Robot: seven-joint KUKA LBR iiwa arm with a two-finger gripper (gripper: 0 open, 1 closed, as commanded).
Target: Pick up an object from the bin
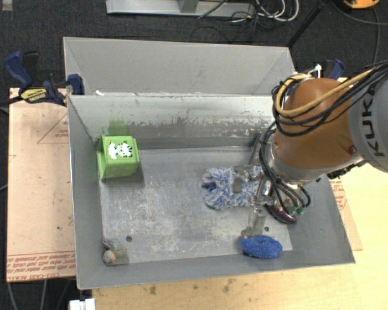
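So we're looking down into the bin (pixel 174 221), and there are 4 things in it. The gripper (pixel 253 230) comes in from the right, under the arm's big orange cover (pixel 310 131) with cables (pixel 291 102) looped over it. It sits in the lower right of the frame, right at the top edge of a blue lump (pixel 261 247). That lump is oval, fuzzy-looking, and lies by the bin's near wall at the lower right. We honestly can't tell if the gripper is open or closed from this angle, or if it touches the lump at all. We don't see anything held in it.

Just up and left of the gripper is a crumpled blue-and-white rag (pixel 226 187), roughly mid-right of the floor. Well apart from all that, 1 green box (pixel 119 157) with a white print on top sits in the upper left corner, and 1 small grey bit (pixel 114 254) lies in the lower left corner.
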